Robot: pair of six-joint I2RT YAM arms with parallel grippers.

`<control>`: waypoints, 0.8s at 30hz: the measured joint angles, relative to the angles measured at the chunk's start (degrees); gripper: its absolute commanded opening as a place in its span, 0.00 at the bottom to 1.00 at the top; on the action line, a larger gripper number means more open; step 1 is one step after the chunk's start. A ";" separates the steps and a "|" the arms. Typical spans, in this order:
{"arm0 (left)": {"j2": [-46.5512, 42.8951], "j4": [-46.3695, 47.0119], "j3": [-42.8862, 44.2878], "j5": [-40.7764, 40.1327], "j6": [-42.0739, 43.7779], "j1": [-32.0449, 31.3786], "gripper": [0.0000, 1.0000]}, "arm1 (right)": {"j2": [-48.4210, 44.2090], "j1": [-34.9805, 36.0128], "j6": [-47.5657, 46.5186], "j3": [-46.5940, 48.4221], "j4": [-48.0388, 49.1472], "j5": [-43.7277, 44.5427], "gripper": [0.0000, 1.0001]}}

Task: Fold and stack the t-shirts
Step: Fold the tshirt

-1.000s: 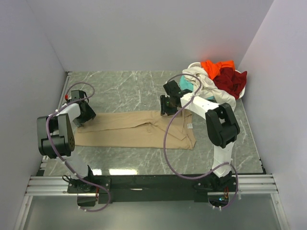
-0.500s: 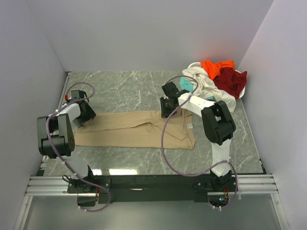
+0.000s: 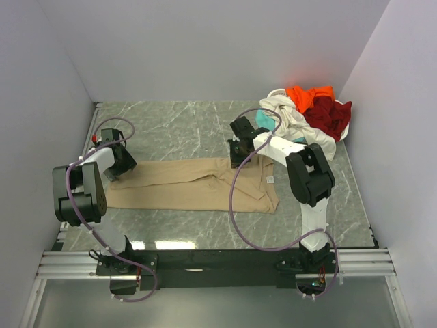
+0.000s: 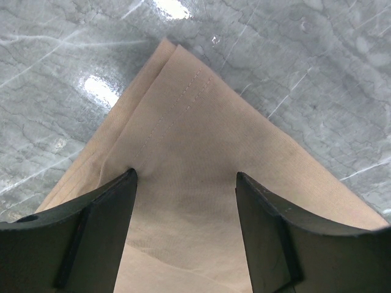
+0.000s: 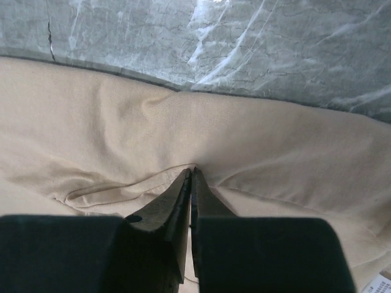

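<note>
The large tan t-shirt (image 3: 191, 184) lies flat across the marble table as a long folded strip. My left gripper (image 3: 116, 172) hovers open over the shirt's left corner (image 4: 183, 122), one finger (image 4: 91, 232) on each side above the cloth. My right gripper (image 3: 236, 157) is at the shirt's far edge toward its right end. Its jaws are shut, pinching a small fold of tan cloth (image 5: 193, 170), which puckers around the tips. The cream-white (image 3: 297, 123), orange (image 3: 308, 96), dark red (image 3: 331, 115) and teal (image 3: 262, 120) t-shirts lie heaped at the back right.
White walls close in the table on the left, back and right. The heap fills the back right corner, close behind my right arm. A white label (image 3: 270, 180) shows on the tan shirt's right part. A metal rail (image 3: 205, 260) runs along the near edge.
The right gripper's jaws have closed onto the tan shirt's far edge. The right arm shifted slightly. The left arm has not moved.
</note>
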 measured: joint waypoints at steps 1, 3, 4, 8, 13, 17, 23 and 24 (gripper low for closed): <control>0.02 0.00 0.00 0.00 0.00 0.00 0.72 | 0.00 0.00 0.02 0.00 -0.02 -0.13 0.03; 0.02 0.00 0.00 0.00 0.00 0.00 0.72 | 0.00 0.00 0.11 0.00 -0.09 -0.37 0.01; 0.00 0.00 0.00 0.00 0.00 0.00 0.72 | -0.02 0.00 0.11 0.00 -0.15 -0.46 0.01; 0.00 0.00 0.00 0.00 0.00 0.02 0.72 | -0.20 0.02 0.13 0.00 -0.68 -0.63 0.01; 0.00 0.00 0.00 0.00 0.00 0.02 0.72 | -2.69 0.07 0.13 -0.37 -2.03 -0.79 0.02; 0.02 0.07 -0.07 0.00 0.02 0.02 0.72 | -5.92 0.48 0.13 -1.66 -2.62 -0.98 0.01; 0.00 0.09 -0.09 0.00 0.11 0.02 0.72 | -9.53 1.73 0.13 -5.66 -3.13 -2.10 0.00; 0.00 0.13 -0.13 0.00 0.17 0.02 0.72 | -9.66 2.12 0.11 -6.10 -3.10 -2.29 0.00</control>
